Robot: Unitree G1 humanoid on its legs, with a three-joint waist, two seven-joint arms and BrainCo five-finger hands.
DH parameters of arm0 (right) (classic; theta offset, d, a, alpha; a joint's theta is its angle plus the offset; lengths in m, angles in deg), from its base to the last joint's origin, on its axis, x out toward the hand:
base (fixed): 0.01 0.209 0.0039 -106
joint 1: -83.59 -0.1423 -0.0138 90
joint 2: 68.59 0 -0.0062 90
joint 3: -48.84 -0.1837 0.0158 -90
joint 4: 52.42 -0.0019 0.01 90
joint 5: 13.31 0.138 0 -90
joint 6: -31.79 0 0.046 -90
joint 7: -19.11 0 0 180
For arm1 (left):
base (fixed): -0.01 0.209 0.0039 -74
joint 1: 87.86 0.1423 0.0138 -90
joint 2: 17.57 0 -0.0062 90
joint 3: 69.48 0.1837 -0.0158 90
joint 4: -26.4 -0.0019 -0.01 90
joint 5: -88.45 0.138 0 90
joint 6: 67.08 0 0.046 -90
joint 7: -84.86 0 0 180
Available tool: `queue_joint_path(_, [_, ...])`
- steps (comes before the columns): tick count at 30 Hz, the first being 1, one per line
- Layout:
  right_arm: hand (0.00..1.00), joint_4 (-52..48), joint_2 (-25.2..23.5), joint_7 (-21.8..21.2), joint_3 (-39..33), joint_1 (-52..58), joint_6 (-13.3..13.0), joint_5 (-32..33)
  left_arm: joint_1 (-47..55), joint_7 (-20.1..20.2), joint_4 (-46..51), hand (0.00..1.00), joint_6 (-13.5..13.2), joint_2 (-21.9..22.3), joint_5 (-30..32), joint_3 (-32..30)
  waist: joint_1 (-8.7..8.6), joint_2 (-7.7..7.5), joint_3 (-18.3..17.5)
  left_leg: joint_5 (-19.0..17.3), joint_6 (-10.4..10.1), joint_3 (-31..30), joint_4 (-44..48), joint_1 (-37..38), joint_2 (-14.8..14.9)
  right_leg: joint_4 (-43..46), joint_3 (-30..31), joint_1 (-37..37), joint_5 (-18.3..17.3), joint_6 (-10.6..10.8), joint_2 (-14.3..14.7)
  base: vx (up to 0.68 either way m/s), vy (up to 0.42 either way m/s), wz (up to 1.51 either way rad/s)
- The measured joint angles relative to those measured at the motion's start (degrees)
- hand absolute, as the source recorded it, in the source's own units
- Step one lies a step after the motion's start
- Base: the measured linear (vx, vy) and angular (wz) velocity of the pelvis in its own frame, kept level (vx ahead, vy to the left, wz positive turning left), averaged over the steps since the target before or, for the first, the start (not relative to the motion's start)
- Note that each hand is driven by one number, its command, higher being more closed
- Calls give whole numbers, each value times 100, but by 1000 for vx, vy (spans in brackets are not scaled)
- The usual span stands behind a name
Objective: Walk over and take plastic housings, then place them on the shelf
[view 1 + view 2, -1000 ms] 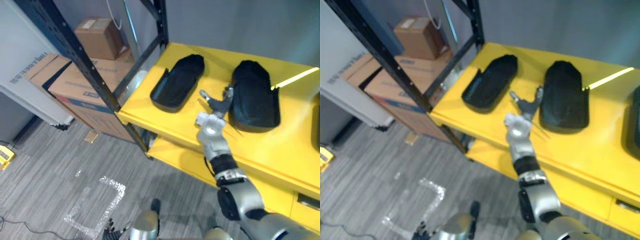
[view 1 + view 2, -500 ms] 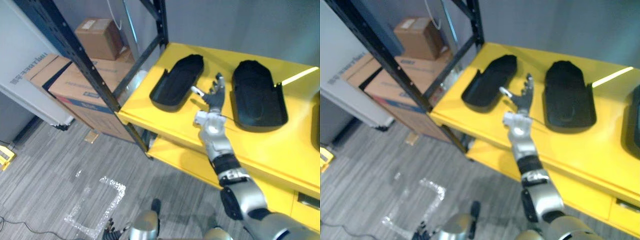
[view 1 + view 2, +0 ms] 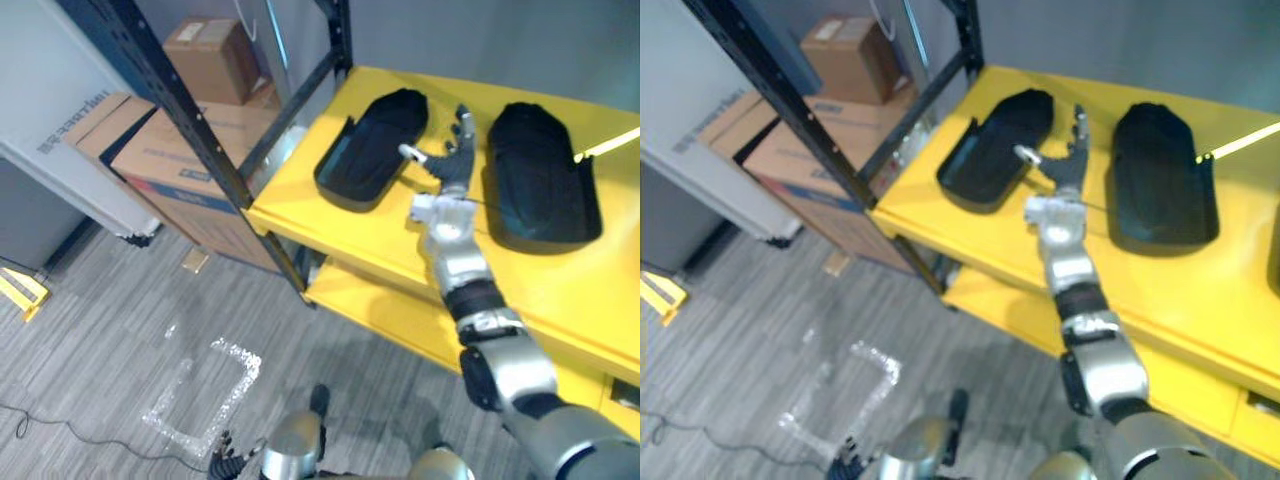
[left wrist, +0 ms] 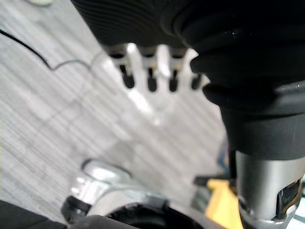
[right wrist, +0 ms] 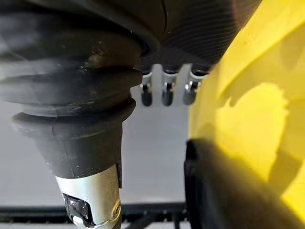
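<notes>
The right robot hand, fingers spread, hangs over a bare strip of yellow shelf between two black housings. The left housing lies just beside its thumb and the right housing just beside its fingers. In front of both housings the shelf runs bare to its front edge. At the shelf's left end a black rack upright and a slanted brace bar the way — cardboard boxes stand beyond them on the floor.

the shelf's black upright hides part of the big carton.
</notes>
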Motion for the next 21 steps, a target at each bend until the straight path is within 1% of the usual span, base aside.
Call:
queue_joint_path(3, [0, 185, 248, -87, -3, -279, 124, 2, 0, 9, 30, 0, 40, 0, -1, 15, -5, 55, 69, 15, 5, -7, 21, -86, -34, 61, 17, -99, 1, 5, -40, -33, 7, 3])
queue_joint_path(5, [0, 206, 406, -165, -10, -419, 183, 7, -1, 16, 59, 0, 43, 0, -11, 37, -5, 105, 200, 17, 4, -22, 69, -110, -30, 92, 16, -105, -2, 0, -40, -41, -10, 3])
queue_joint_path(7, [0, 397, 618, -310, 5, -601, 310, 13, -11, 14, 104, 0, 43, -6, -197, 167, 4, 168, 294, 18, 3, -42, 149, -218, -26, 214, 16, -220, -56, -28, -58, -45, -24, 6])
queue_joint_path(10, [0, 502, 692, -369, 13, -668, 362, 25, -18, 16, 110, 0, 37, -10, -221, 213, 5, 171, 293, 30, -18, -60, 195, -373, -27, 382, 26, -418, -122, -50, -94, -42, -27, 4])
queue_joint_path(16, [0, 645, 900, -351, 14, -722, 367, 29, -66, 13, 110, 0, 33, -30, -232, 283, 80, 197, 296, 47, -44, -73, 218, -489, -27, 569, 38, -600, -199, -92, -133, -23, -21, 1])
queue_joint_path(18, [0, 649, 1027, -240, 12, -802, 367, 29, -117, 11, 137, 0, 38, -63, -293, 399, 126, 311, 346, 47, -44, -84, 282, -524, -35, 599, 33, -606, -202, -96, -148, -17, -4, 2])
queue_joint_path(21, [0, 675, 1061, -59, 11, -922, 366, 28, -119, 16, 180, 0, 36, -66, -352, 474, 142, 402, 388, 54, -41, -79, 301, -573, -51, 687, 46, -691, -220, -107, -189, -47, 0, 1])
